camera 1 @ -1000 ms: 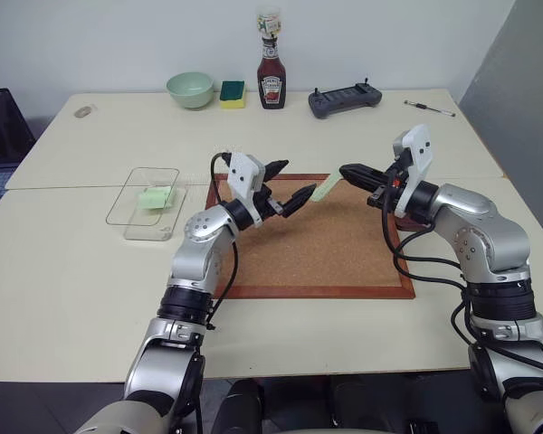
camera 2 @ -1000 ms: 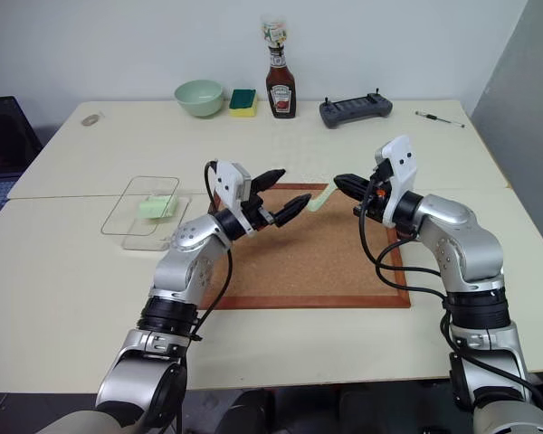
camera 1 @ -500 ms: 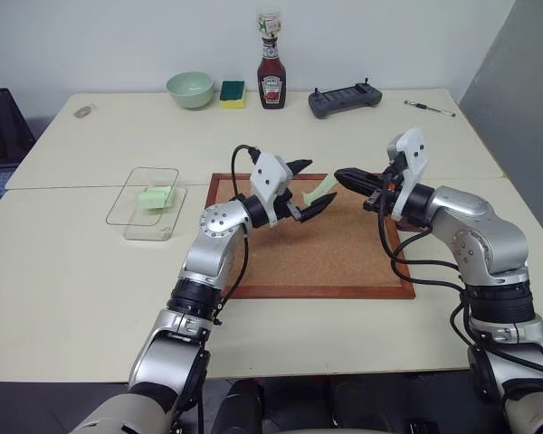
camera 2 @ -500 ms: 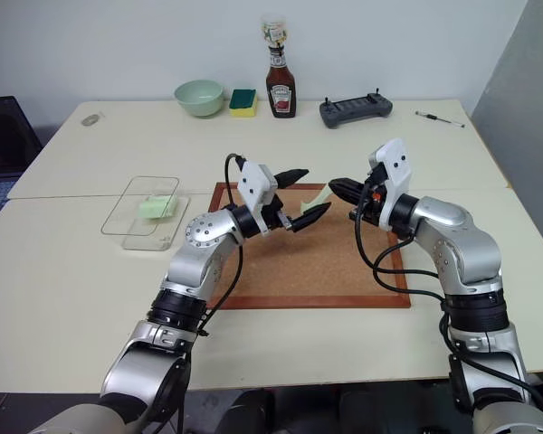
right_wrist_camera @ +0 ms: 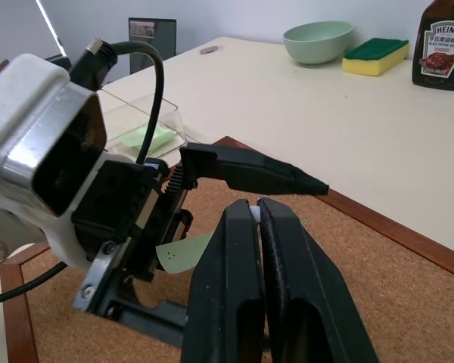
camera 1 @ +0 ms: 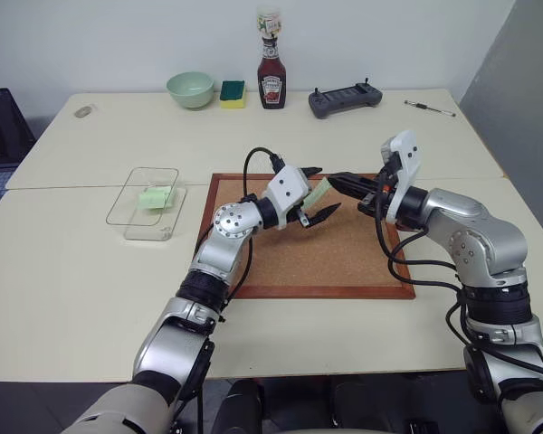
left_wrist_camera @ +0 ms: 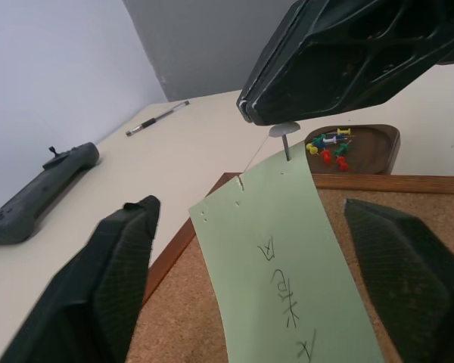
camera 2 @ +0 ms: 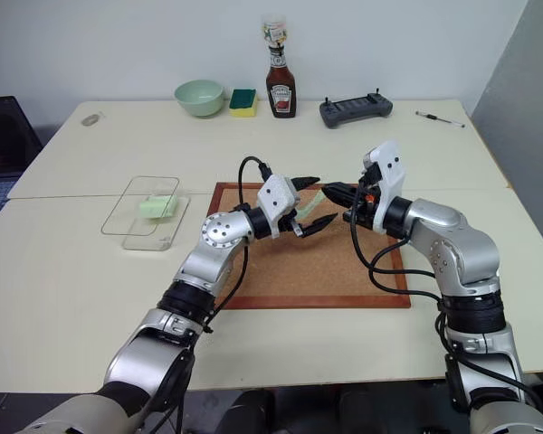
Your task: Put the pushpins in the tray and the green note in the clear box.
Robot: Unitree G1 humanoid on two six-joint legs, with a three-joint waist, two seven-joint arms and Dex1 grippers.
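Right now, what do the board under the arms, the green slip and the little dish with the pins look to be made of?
Board: cork, speckled and matte, in a reddish wooden frame. Green slip: thin paper, handwritten and pierced, hanging from a pin. Dish: dark brown, slightly glossy, perhaps wood or plastic.

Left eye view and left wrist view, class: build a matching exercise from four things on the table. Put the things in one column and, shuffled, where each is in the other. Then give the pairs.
Column A
1. green note
2. loose pushpins
3. folded green piece
4. mint-green bowl

Column B
a. in the clear box
b. beside the sponge
c. in the tray
d. hanging from a pin pinched in the right gripper fingers

Pairs: 1-d, 2-c, 3-a, 4-b
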